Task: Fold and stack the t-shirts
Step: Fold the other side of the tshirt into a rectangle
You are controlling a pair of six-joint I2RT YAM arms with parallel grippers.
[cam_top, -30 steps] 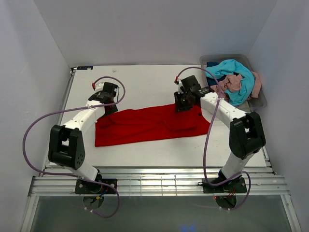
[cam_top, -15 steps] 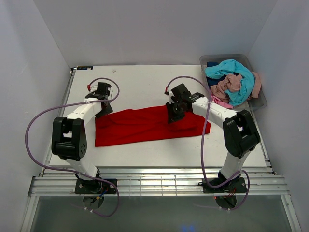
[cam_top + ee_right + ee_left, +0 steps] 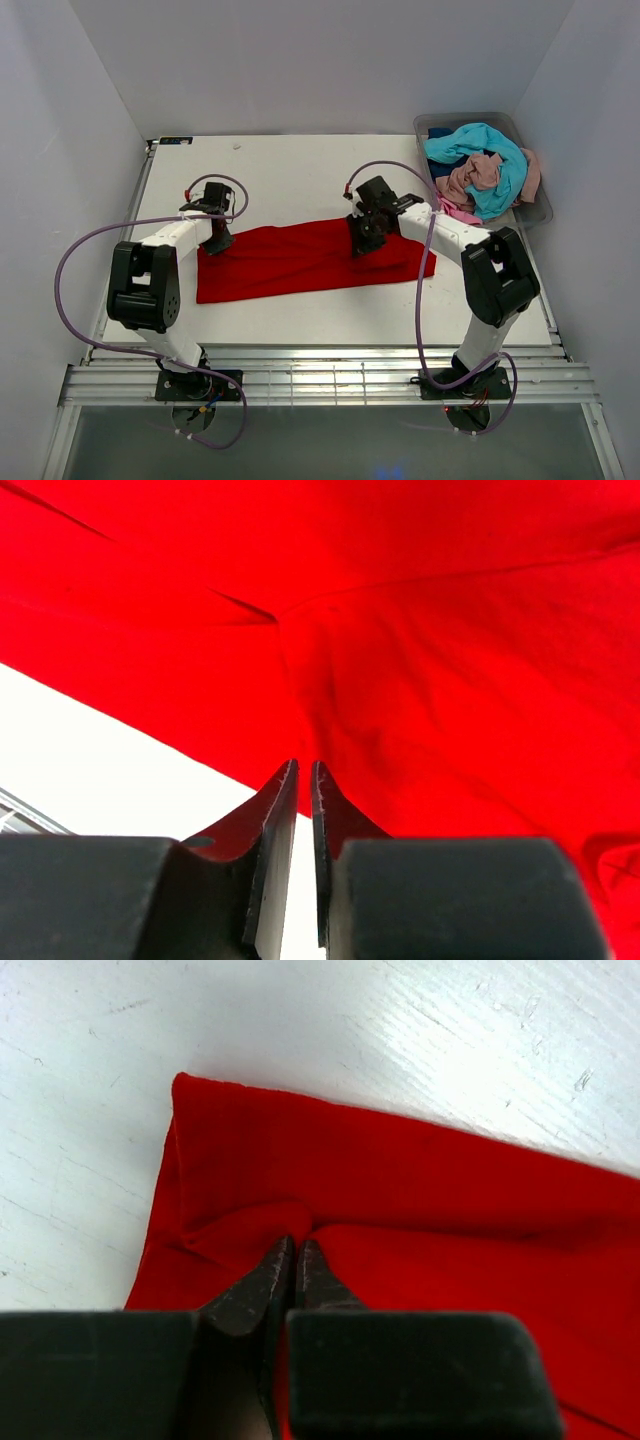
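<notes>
A bright red t-shirt (image 3: 300,262) lies folded into a long band across the table. My left gripper (image 3: 215,243) sits at its far left corner. In the left wrist view the left gripper (image 3: 297,1240) is shut on a puckered pinch of the red t-shirt (image 3: 420,1190). My right gripper (image 3: 362,245) is at the band's near side, right of centre. In the right wrist view the right gripper (image 3: 304,764) has its jaws nearly together on the edge of the red t-shirt (image 3: 430,680), with creases running to the tips.
A clear grey bin (image 3: 535,210) at the back right holds a turquoise tee (image 3: 490,150), a dusty pink tee (image 3: 475,175), a bright pink tee (image 3: 455,208) and a dark blue one (image 3: 440,132). White walls enclose the white table (image 3: 300,170).
The left gripper came down onto the red t-shirt's left corner and closed on it. The right gripper moved down and toward the near edge and closed further.
</notes>
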